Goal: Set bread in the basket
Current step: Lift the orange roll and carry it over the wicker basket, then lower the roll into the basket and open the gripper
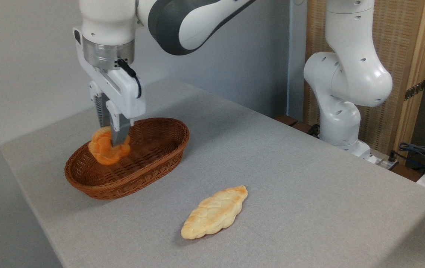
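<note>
Pincer (112, 143) first: it points down at a slant over the left half of the basket (160, 128), its two fingers closed on the bread (104, 150), the little orange knotted roll, which hangs tilted between them. From where I stand I cannot tell how high the roll is over the woven floor, or whether it touches the bottom yet. So the carrying seems done, I would say; what remains is to lower it as far as it still needs, let go and lift clear. Further out on the grey bench (290, 167), well apart from the basket, a pale braided loaf (215, 213) lies untouched near the front edge.
</note>
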`<state>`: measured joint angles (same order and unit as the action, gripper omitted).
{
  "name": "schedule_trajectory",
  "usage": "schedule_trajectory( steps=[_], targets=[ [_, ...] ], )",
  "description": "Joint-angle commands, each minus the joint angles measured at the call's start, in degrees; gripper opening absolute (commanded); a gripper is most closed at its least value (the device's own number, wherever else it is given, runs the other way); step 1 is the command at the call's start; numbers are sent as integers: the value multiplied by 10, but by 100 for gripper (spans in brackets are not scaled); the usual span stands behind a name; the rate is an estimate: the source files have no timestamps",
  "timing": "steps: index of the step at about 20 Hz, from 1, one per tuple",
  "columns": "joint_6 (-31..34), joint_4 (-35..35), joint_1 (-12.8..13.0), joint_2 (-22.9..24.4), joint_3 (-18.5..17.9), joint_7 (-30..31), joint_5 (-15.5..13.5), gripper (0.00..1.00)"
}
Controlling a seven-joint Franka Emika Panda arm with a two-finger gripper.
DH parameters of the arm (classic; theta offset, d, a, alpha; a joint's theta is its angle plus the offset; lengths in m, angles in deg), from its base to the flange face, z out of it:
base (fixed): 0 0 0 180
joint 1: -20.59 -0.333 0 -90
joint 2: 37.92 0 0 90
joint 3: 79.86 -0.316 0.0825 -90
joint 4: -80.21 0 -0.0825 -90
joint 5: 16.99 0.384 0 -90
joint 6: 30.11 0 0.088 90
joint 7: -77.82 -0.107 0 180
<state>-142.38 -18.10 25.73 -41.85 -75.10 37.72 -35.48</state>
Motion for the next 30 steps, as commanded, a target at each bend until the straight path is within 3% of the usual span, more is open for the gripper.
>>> schedule_trajectory(
  steps=[1, 4, 15, 20, 23, 30],
  targets=[
    [-34, 6, 0, -23, 33, 20, -12, 81],
    [-46, 6, 0, -43, 46, 32, -7, 100],
    [-47, 6, 0, -60, 46, 30, -6, 100],
    [-46, 7, -7, -37, 32, 28, -2, 100],
    [-38, 7, -6, -16, 3, 29, 48, 100],
    [41, 6, -6, 22, -57, 22, 114, 100]
  ],
)
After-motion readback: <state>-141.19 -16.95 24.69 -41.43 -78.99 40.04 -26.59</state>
